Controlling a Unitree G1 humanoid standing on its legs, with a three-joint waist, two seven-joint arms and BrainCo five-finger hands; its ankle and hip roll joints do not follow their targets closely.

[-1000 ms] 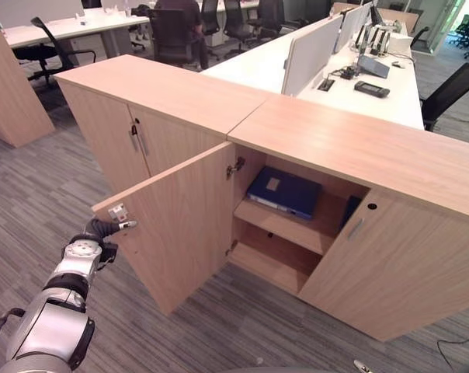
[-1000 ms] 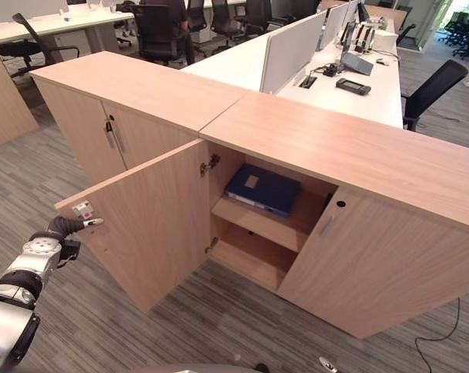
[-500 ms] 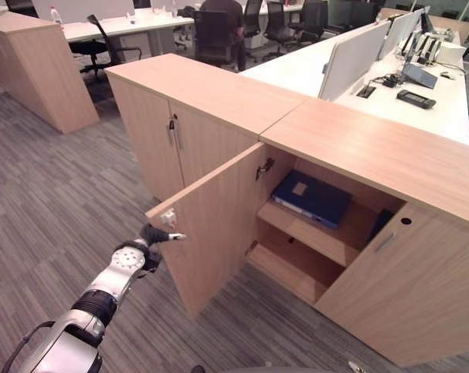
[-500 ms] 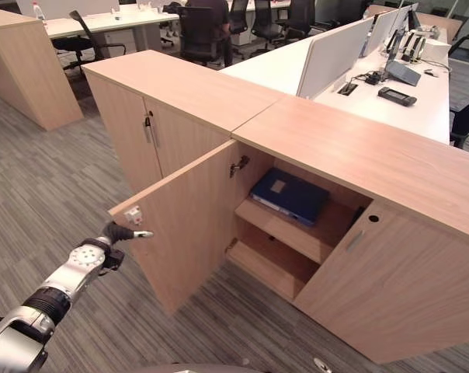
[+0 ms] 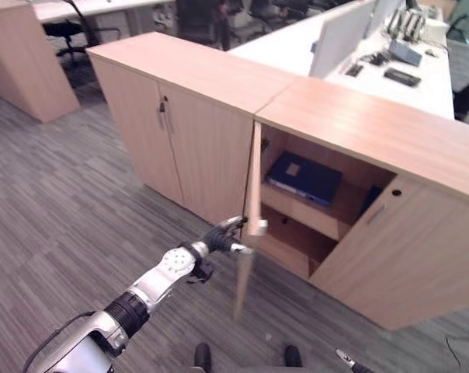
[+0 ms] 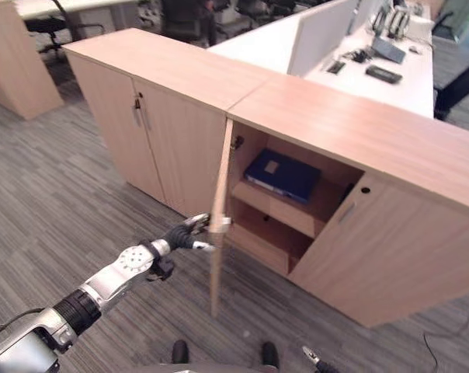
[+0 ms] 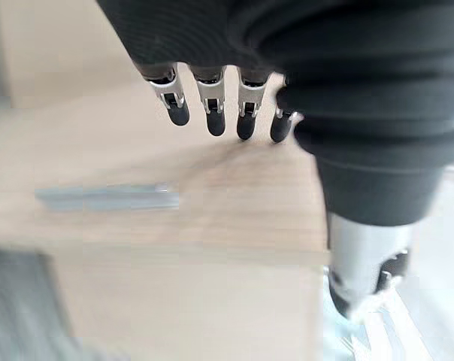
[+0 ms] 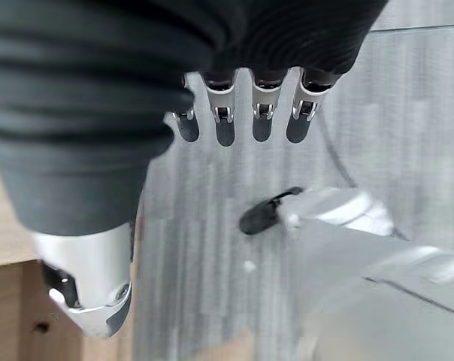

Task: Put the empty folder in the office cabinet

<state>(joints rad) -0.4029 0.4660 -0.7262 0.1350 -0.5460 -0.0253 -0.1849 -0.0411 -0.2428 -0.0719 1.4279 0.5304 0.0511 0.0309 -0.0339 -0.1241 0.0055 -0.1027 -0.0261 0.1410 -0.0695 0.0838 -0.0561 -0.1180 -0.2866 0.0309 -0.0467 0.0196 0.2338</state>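
Note:
The blue folder [image 5: 303, 177] lies flat on the upper shelf of the wooden office cabinet [image 5: 374, 132]. The cabinet's left door [image 5: 252, 179] stands out toward me, seen edge-on. My left hand [image 5: 223, 235] is open at the door's free edge, straight fingers on its outer face beside the silver handle [image 7: 107, 197]. My right hand [image 8: 242, 120] hangs open over the grey carpet, holding nothing.
The cabinet's right door [image 5: 374, 256] is shut. A second cabinet [image 5: 196, 132] with shut doors adjoins on the left. White desks [image 5: 421, 85] with dividers stand behind. Another wooden unit [image 5: 25, 62] stands far left, with grey carpet [image 5: 79, 210] between.
The left door has swung from wide open round toward the opening and now shows edge-on, my left hand moving right with it. The view has shifted too.

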